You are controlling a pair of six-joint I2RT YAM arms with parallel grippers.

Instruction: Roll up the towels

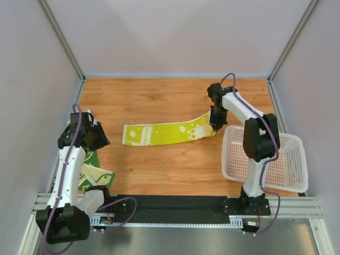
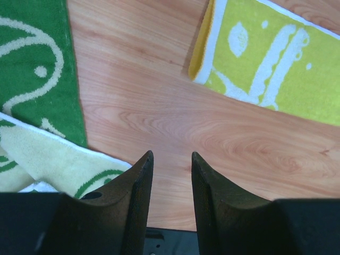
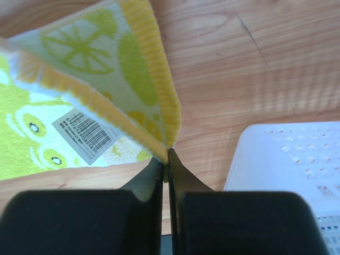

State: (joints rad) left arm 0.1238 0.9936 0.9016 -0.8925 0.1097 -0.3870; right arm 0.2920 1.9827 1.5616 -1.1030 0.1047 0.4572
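Yellow towel [image 1: 167, 133]: a long, thin strip in bright yellow-green with white cartoon prints and a yellow border. It lies flat across the middle of the table, and its right end is lifted off the wood.
Underside of the lifted end: paler, with lemon-slice prints and a white barcode label [image 3: 85, 135].
Right gripper [image 3: 166, 159]: the fingers are pressed together on the yellow border at the towel's raised right end.
Green towel [image 2: 32, 64]: dark green with cream swirls. It lies crumpled at the table's left edge, partly under the left arm, with a pale yellow face with green prints turned up at the near side.
Left gripper [image 2: 171, 155]: the fingers are apart with nothing between them, above bare wood between the two towels.
Basket [image 1: 289, 159]: white perforated plastic, at the right near corner, just beside the right arm.
Table [image 1: 170, 95]: light orange-brown wood grain, with a black strip and a metal rail along the near edge.
Room: plain pale walls on three sides, with metal frame bars in the corners.
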